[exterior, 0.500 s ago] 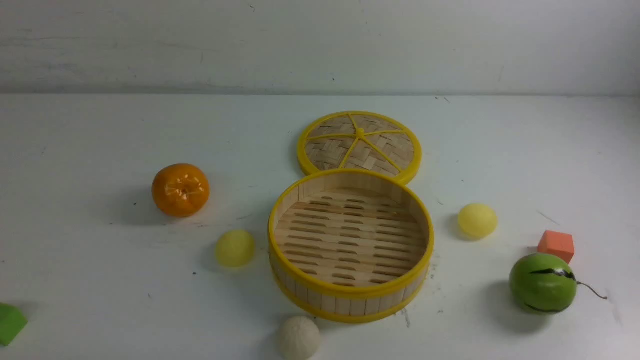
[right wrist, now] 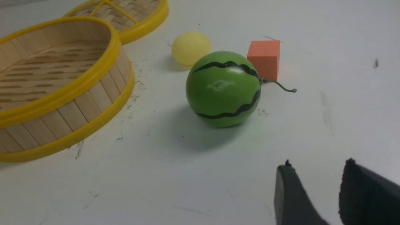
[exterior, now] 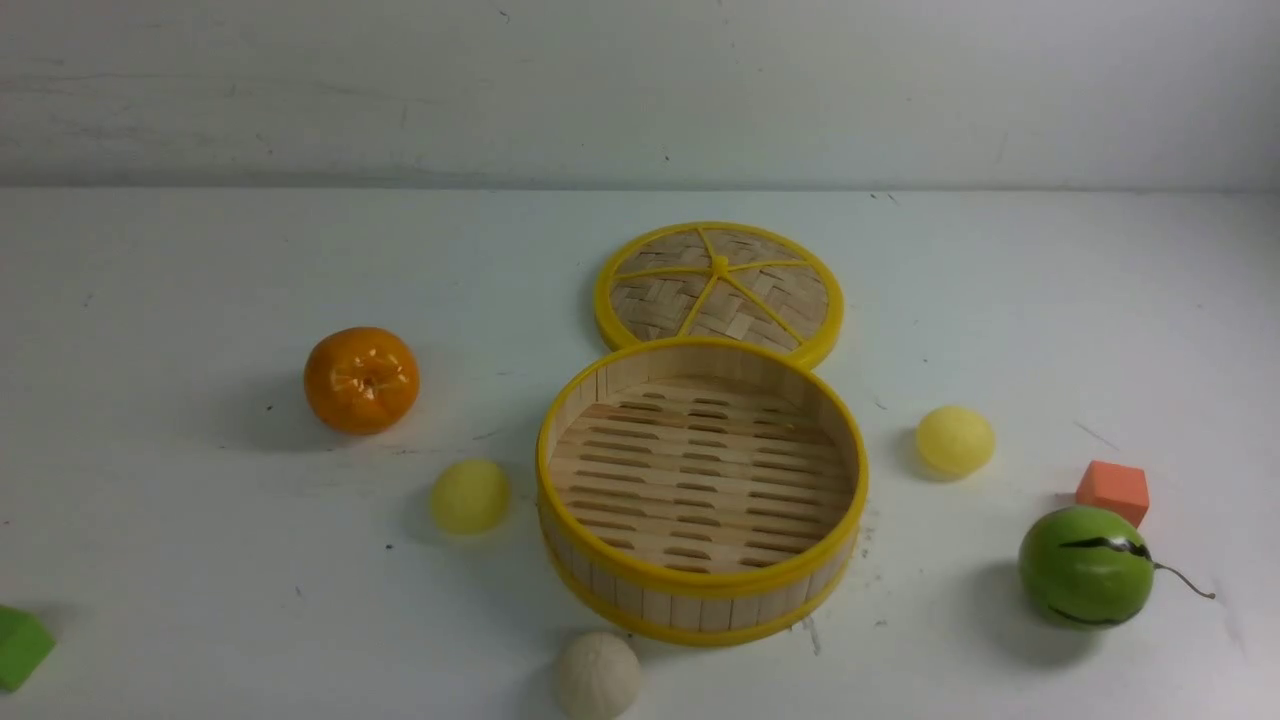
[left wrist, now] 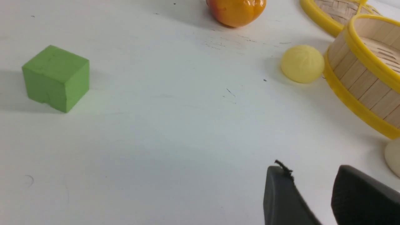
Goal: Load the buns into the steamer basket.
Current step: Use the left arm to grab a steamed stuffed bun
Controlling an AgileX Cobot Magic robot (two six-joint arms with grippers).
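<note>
- Steamer basket (exterior: 700, 600) sits mid-table, and its slotted slat bottom is bare: no bun inside!
- Its woven lid (exterior: 720, 290) lies flat just behind it on the far side, its near edge hidden by the basket's far rim.
- Left yellow bun (exterior: 470, 496): smooth, pale and round, on the white table (exterior: 200, 280) just left of the basket wall.
- Right yellow bun (exterior: 955, 440): same look, to the right of the basket with a clear gap.
- Off-white bun (exterior: 598, 676): finely pleated, just in front of the basket's near wall, a little left.
- Left gripper (left wrist: 311, 170): fingers apart, nothing between them. The off-white bun is close beside the fingertips and the left yellow bun is farther ahead.
- Right gripper (right wrist: 318, 164): fingers apart and empty too. The right yellow bun is well ahead, beyond the green watermelon ball (right wrist: 223, 89) and beside an orange cube (right wrist: 264, 57).
- The tangerine (exterior: 361, 380) sits far left, and a green cube (exterior: 20, 648) is at the near-left edge.
</note>
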